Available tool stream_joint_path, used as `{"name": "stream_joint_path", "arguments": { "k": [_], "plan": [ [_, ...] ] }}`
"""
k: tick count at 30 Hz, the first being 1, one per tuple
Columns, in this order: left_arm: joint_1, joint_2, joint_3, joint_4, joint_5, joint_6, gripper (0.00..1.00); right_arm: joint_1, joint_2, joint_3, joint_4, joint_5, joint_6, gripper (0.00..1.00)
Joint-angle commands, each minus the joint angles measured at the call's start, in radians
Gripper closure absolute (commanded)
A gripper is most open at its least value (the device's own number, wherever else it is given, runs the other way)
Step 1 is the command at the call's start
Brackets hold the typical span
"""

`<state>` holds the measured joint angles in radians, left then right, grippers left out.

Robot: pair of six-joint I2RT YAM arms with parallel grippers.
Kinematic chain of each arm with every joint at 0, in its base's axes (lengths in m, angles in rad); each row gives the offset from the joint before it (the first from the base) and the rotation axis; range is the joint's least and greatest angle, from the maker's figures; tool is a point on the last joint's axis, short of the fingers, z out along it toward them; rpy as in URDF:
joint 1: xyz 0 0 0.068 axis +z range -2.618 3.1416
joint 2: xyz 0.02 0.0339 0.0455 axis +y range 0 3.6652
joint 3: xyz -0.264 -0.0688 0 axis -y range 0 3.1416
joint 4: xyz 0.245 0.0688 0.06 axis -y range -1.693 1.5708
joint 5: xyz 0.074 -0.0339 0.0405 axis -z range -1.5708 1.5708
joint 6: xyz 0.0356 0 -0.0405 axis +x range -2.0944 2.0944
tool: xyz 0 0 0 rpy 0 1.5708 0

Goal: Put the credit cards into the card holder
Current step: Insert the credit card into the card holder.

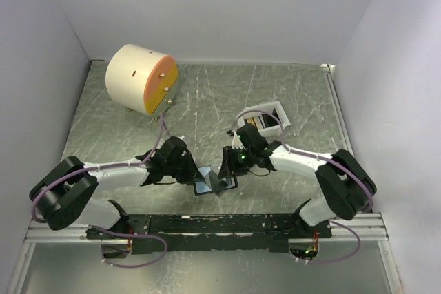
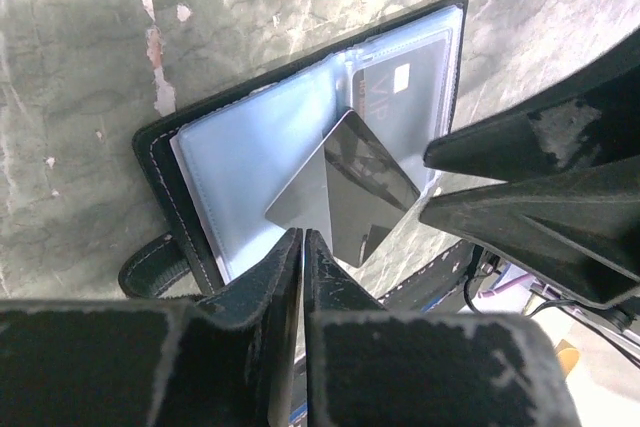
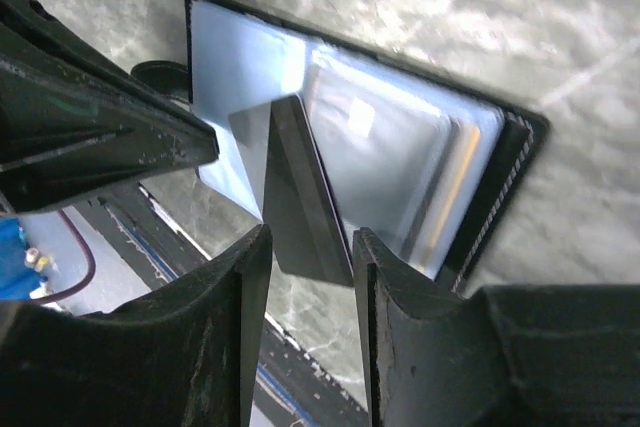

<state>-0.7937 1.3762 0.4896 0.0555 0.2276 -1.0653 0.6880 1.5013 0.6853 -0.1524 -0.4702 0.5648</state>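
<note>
Surface: a mottled grey-green table (image 1: pixel 220 94), enclosed by plain white walls. In the overhead view we note a cream cylinder (image 1: pixel 134 77) with an orange face at upper left. A white tray (image 1: pixel 282 111) sits right of centre, partly covered by the right arm.

Holder (image 2: pixel 250 157): it lies open and flat on the table at lower centre of the overhead view, between the two grippers. Its clear sleeves face up and its strap (image 2: pixel 155 262) pokes out at the lower left of the left wrist view. One sleeve on the right-hand page has a sleeved card (image 2: pixel 400 87) with a pale patch on it.

Card (image 2: pixel 350 182): dark in both wrist views, colour not determinable. It stands tilted on edge over the middle of the holder. We cannot confirm whether its lower end has entered a sleeve.

Right gripper (image 3: pixel 312 237): the jaws stand about half apart, one finger on each side of the card, and they are not gripping it.

Left gripper (image 2: pixel 303 237): the jaws are closed to a thin slit, with the tips at the card's edge, pinching the card.
</note>
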Motion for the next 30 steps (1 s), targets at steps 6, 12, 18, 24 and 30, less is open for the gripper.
{"name": "stream_joint_path", "arguments": {
  "k": [6,12,18,24,30],
  "plan": [
    [-0.003,0.056,0.007,0.004,-0.017,0.014,0.86,-0.002,-0.099,-0.091,-0.025,0.095,0.133,0.61],
    [-0.004,0.076,-0.013,0.013,-0.025,0.013,0.87,0.005,-0.051,-0.092,0.011,0.061,0.129,0.61],
    [-0.003,0.084,-0.022,0.024,-0.024,0.009,0.87,0.011,-0.049,-0.115,0.064,0.005,0.140,0.62],
    [-0.003,0.078,-0.008,-0.005,-0.037,0.021,0.87,0.011,-0.042,-0.097,0.055,-0.012,0.114,0.77],
    [-0.003,0.070,-0.010,-0.012,-0.040,0.022,0.87,0.011,-0.025,-0.080,0.054,-0.041,0.100,0.92]
  ]
}}
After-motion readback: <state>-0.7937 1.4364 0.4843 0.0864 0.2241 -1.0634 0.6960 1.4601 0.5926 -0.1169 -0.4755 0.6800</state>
